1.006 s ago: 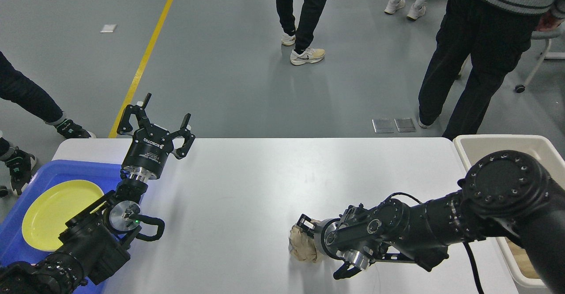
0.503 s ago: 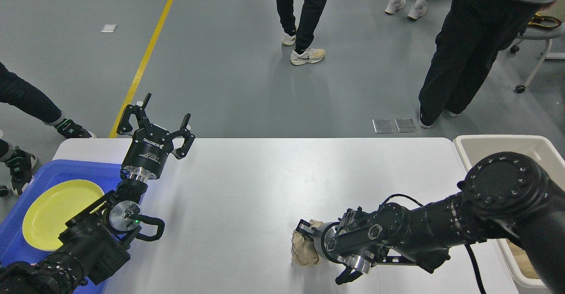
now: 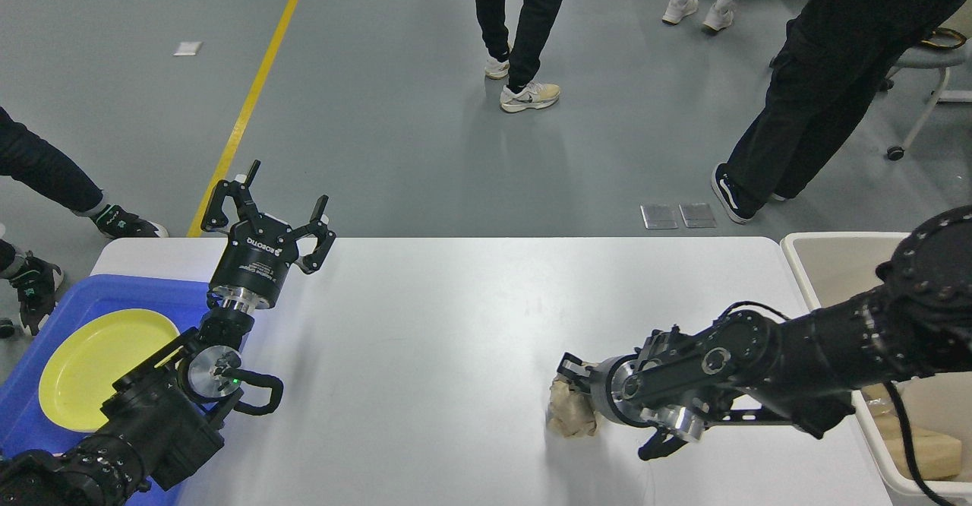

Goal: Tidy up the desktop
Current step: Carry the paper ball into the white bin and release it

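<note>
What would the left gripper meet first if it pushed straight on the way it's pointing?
Probably nothing: the open left gripper points up and away past the desktop far edge, toward bare grey floor. Depth is unclear.

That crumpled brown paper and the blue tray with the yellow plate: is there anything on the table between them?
Only bare white desktop lies between the crumpled paper and the blue tray in the head view; the left arm's raised end effector stands by the tray.
</note>
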Controlling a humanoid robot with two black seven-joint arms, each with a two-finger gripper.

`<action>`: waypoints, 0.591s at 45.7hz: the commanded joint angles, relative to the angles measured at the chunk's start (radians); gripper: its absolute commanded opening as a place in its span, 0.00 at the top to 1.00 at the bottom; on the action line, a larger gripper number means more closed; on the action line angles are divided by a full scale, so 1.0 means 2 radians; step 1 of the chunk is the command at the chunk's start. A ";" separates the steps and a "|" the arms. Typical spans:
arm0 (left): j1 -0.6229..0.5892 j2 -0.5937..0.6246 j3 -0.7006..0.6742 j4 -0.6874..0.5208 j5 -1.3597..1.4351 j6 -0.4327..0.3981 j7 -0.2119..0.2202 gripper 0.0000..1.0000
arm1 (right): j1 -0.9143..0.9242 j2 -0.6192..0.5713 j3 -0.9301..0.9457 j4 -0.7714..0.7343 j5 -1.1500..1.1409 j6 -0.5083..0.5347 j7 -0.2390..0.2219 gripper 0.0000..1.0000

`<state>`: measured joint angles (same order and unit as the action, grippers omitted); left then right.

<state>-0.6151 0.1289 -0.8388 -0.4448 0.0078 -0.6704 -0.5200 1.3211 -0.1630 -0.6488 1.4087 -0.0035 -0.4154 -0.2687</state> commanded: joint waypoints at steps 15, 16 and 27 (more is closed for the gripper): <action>0.000 0.000 0.000 0.000 0.000 0.000 0.000 0.00 | 0.166 -0.113 -0.091 0.100 -0.001 0.069 0.000 1.00; 0.000 0.000 0.000 0.000 0.000 0.000 0.000 0.00 | 0.181 -0.113 -0.100 0.103 -0.001 0.079 0.000 1.00; 0.000 0.000 0.000 0.000 0.000 0.000 0.000 0.00 | 0.365 -0.114 -0.176 0.152 -0.001 0.237 0.000 1.00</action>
<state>-0.6151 0.1289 -0.8390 -0.4448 0.0077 -0.6704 -0.5200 1.8713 -0.3909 -0.9534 1.6515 -0.0045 -0.0981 -0.2683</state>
